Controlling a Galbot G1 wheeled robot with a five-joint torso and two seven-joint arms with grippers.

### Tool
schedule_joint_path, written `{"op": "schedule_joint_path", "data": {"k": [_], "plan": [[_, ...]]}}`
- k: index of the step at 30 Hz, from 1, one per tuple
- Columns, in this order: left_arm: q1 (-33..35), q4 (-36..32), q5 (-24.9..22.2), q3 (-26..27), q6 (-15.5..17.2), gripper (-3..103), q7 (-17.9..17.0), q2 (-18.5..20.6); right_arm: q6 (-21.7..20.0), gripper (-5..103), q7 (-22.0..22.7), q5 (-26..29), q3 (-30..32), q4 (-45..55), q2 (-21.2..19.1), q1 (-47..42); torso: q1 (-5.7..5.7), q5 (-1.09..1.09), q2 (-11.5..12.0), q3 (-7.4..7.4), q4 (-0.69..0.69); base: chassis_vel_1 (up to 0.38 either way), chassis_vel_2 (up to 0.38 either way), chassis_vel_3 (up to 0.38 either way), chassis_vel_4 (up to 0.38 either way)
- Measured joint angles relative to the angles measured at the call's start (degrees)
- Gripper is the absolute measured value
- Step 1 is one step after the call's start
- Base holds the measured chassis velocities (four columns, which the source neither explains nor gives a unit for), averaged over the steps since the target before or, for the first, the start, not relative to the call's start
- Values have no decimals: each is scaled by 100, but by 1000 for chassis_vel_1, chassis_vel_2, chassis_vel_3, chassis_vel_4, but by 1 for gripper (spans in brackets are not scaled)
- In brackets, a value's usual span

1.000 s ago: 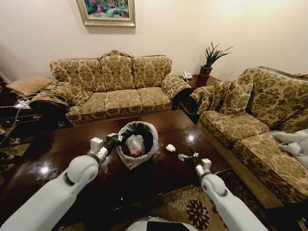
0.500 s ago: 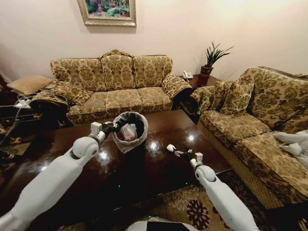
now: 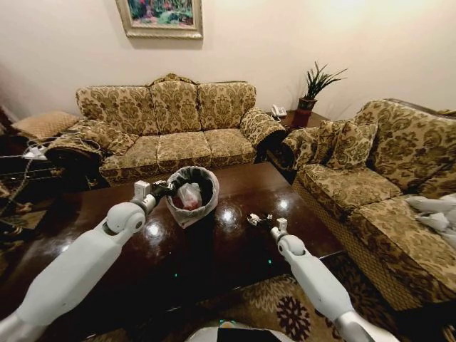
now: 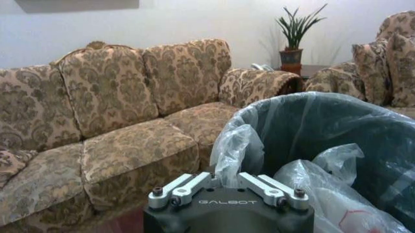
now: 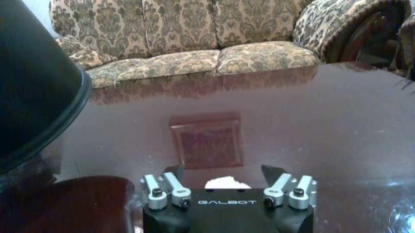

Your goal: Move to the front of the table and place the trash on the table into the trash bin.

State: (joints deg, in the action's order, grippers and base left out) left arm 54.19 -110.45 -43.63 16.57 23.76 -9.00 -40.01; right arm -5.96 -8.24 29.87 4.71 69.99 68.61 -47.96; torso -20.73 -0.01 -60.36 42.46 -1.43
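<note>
Currently the right gripper (image 5: 224, 180) sits low over the table (image 3: 214, 249) with jaws spread around the paper wad (image 5: 227, 182). Judged light, soft and crushable, the wad suits a gentle pinch across its middle. Meanwhile the left gripper (image 4: 224, 180), jaws pressed together, pinches the liner (image 4: 236, 145) at the rim of the trash bin (image 3: 191, 196), which stands on the table.
</note>
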Motion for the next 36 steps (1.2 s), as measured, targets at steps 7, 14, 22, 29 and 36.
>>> {"op": "schedule_joint_path", "data": {"k": [7,14,22,29,36], "plan": [[89,-95,10,35,7,3,-25,-3,21,53,60,-88,23,-20,2,-98,1,0,-1,0,1,0,0,0,0],[85,-179,10,37,25,3,-65,4,32,26,142,-105,30,9,-28,-114,1,1,-1,0,1,0,0,0,0],[150,-245,14,38,25,3,-70,14,51,2,217,-110,111,62,-50,-231,1,1,-1,0,1,0,0,0,0],[156,-311,10,37,24,3,-70,24,100,0,492,-50,211,679,-237,-376,0,1,-1,0,1,0,0,0,0],[194,-436,-14,-4,40,3,-69,-9,-79,0,770,346,342,2522,-1190,-394,1,2,-1,0,1,0,0,0,0]]}}
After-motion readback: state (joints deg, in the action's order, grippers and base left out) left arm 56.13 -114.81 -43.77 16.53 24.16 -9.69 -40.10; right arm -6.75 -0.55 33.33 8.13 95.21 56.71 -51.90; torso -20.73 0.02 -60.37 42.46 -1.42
